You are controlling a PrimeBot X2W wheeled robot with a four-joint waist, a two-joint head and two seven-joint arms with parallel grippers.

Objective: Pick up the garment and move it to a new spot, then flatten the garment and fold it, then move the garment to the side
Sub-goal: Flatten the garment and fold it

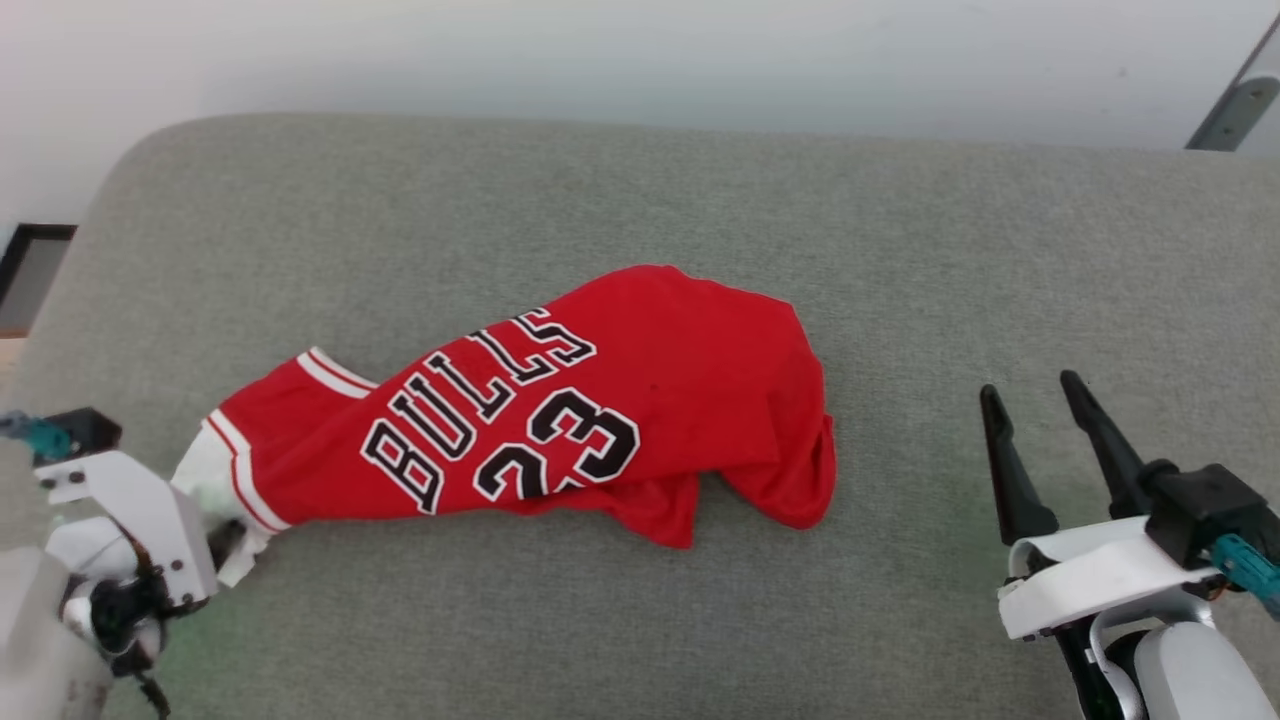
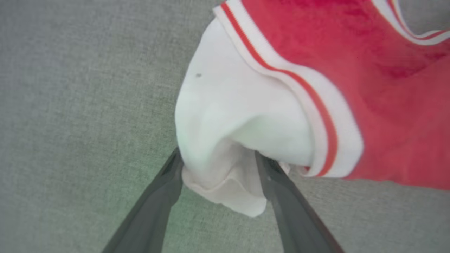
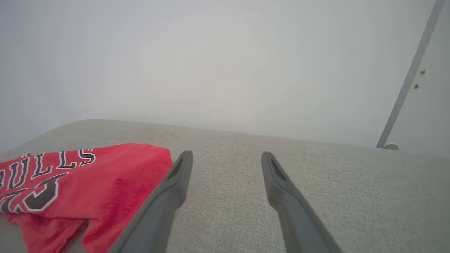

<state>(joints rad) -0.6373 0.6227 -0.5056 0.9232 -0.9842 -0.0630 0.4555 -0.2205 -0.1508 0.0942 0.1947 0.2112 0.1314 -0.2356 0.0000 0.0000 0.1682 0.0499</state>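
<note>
The garment [image 1: 560, 400] is a red jersey with black "BULLS 23" lettering, lying rumpled and partly doubled over in the middle of the grey cushion [image 1: 700, 190]. Its white sleeve [image 2: 228, 105], trimmed in red and white stripes, points toward the lower left. My left gripper [image 2: 218, 158] is open, its two dark fingers standing wide on either side of the sleeve's end, cloth bunched loosely between them. In the head view that gripper [image 1: 228, 545] sits at the sleeve tip. My right gripper [image 1: 1027, 385] is open and empty, well right of the garment [image 3: 88, 182], above bare cushion [image 3: 316, 175].
A pale wall rises behind the cushion's far edge. A slanted grey metal post [image 1: 1235, 100] stands at the far right [image 3: 407, 88]. A dark-framed opening [image 1: 25, 270] lies beyond the cushion's rounded left corner. Bare fabric surrounds the garment except at the sleeve end, where my left gripper is.
</note>
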